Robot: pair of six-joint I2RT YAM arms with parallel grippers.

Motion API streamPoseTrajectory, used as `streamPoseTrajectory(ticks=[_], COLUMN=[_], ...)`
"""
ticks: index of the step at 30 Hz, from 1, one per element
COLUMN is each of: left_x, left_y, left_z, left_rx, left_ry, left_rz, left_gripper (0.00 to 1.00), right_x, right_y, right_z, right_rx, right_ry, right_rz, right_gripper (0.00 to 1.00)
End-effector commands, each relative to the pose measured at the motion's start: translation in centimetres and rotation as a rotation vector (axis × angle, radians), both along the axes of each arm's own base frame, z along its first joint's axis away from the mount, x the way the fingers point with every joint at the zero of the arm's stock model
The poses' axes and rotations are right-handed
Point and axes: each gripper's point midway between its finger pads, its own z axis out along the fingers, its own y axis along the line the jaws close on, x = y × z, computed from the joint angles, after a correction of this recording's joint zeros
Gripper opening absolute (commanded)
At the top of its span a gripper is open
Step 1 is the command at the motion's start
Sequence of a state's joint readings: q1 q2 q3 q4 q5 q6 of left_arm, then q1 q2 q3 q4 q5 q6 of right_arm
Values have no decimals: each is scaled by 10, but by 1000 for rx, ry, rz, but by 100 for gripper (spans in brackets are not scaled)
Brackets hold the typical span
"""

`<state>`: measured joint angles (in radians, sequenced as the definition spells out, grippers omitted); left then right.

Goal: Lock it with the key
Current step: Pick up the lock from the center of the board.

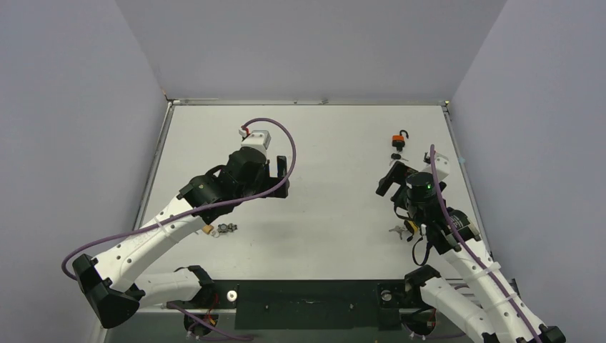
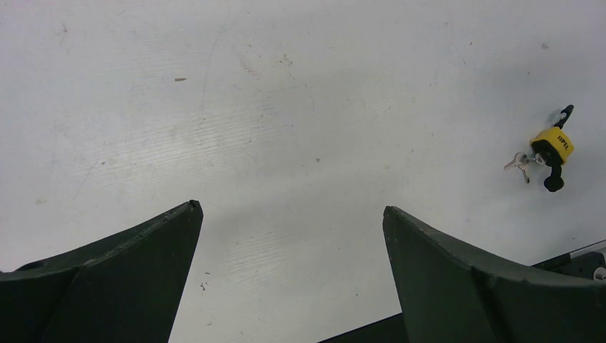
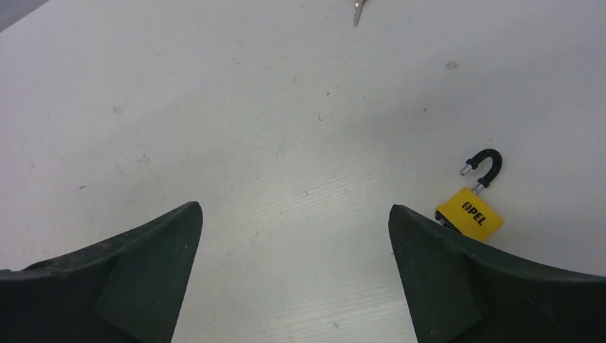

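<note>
Over on the right side of the table, the right gripper hangs with its two dark fingers spread as wide as they go, pinching nothing and touching nothing; only bare white surface shows between them. The left gripper, nearer the middle, is spread just as wide and grips nothing either. The yellow padlock lies flat on the near side of the right gripper, toward the near right corner, with its black shackle swung open. One corner of its body slips behind the right-hand finger in the wrist view. A silver key lies well ahead of that gripper, cut off at the top of the wrist view. From the left wrist I can see a yellow lock with a bunch of keys touching it; whether it is the same padlock I cannot tell. A small dark object by the left arm is too tiny to make out.
</note>
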<state>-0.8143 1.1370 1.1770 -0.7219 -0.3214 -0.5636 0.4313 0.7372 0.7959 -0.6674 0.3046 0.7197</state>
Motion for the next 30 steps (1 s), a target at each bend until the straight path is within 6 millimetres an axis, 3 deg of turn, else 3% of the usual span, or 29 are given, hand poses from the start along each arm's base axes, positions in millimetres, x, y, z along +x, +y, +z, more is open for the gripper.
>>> streamPoseTrajectory(ticks=[1, 8, 13, 17, 23, 30], left_x=[4, 3, 2, 0, -4, -9], left_y=[3, 4, 4, 3, 0, -3], left_z=[20, 17, 15, 14, 14, 19], left_rx=[-31, -12, -13, -21, -49, -90], left_ry=[-58, -48, -42, -34, -25, -28], left_rz=[11, 6, 4, -4, -16, -35], left_gripper=[99, 99, 99, 99, 99, 99], right_x=[1, -4, -10, -15, -25, -26], right_y=[-13, -29, -44, -54, -78, -88], right_z=[10, 7, -5, -27, -75, -120], right_rx=[-17, -31, -42, -33, 23, 133], right_ry=[-6, 27, 77, 147, 299, 391], right_rz=[-77, -157, -227, -268, -358, -394], right_gripper=[100, 99, 97, 95, 88, 83])
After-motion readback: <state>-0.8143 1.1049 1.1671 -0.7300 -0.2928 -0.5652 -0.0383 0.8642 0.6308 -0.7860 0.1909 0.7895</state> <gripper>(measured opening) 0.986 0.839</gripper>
